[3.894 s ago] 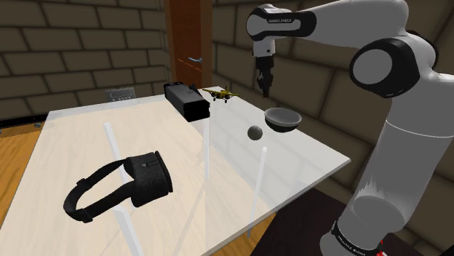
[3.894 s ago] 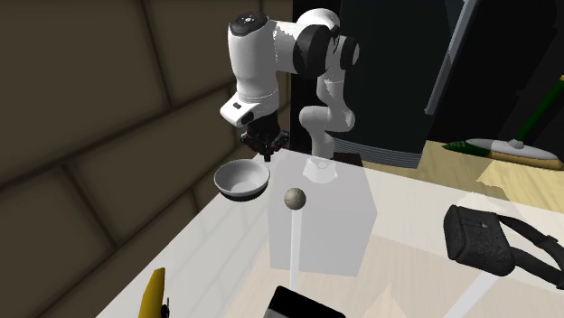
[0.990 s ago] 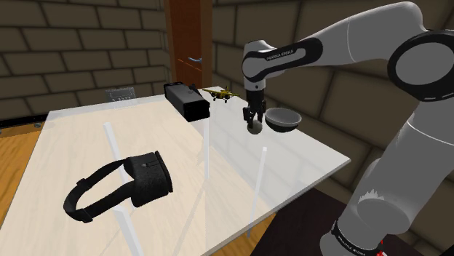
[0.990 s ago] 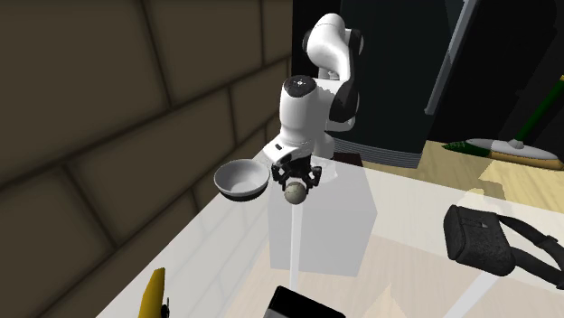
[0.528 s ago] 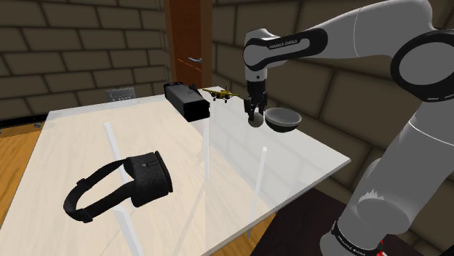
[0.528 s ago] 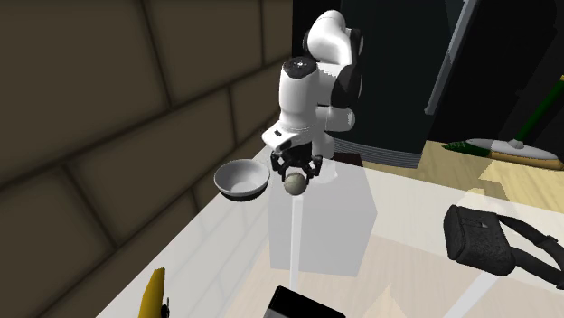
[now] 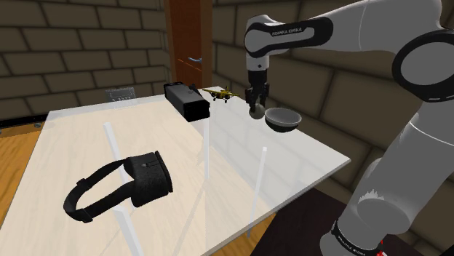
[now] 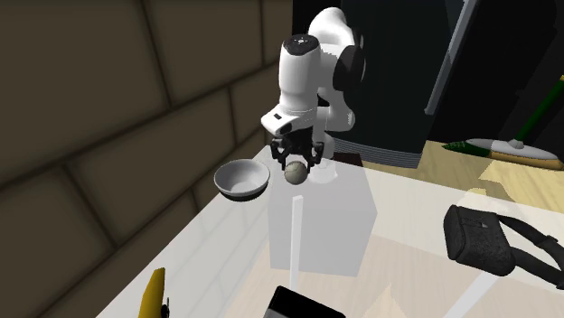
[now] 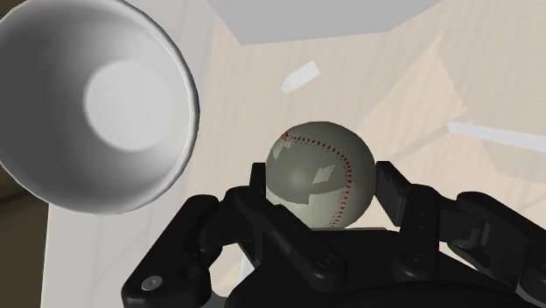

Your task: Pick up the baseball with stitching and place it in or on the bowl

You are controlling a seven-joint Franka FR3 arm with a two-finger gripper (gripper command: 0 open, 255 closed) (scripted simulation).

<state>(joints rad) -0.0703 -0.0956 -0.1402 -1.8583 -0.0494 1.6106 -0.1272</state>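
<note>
A grey-green baseball (image 9: 320,172) with red stitching is clasped between my black fingers, and the gripper (image 9: 320,188) is shut on it. In the shoulder view the gripper (image 7: 255,110) hangs above the glass table with the ball (image 7: 256,112) lifted, just left of the grey bowl (image 7: 283,119). The second exterior view has the ball (image 8: 294,174) in the air to the right of the bowl (image 8: 241,179). Seen from the wrist, the bowl (image 9: 96,109) lies off to one side of the ball, its inside bare.
A black VR headset (image 7: 124,185) lies near the table's front. A black box (image 7: 187,100) and a small yellow toy plane (image 7: 220,93) stand at the far edge behind the bowl. A brown door (image 7: 189,44) and stone walls stand beyond the glass table (image 7: 313,160).
The gripper has risen from the table with the baseball in it and edged towards the bowl. The bowl and other objects have stayed put.
</note>
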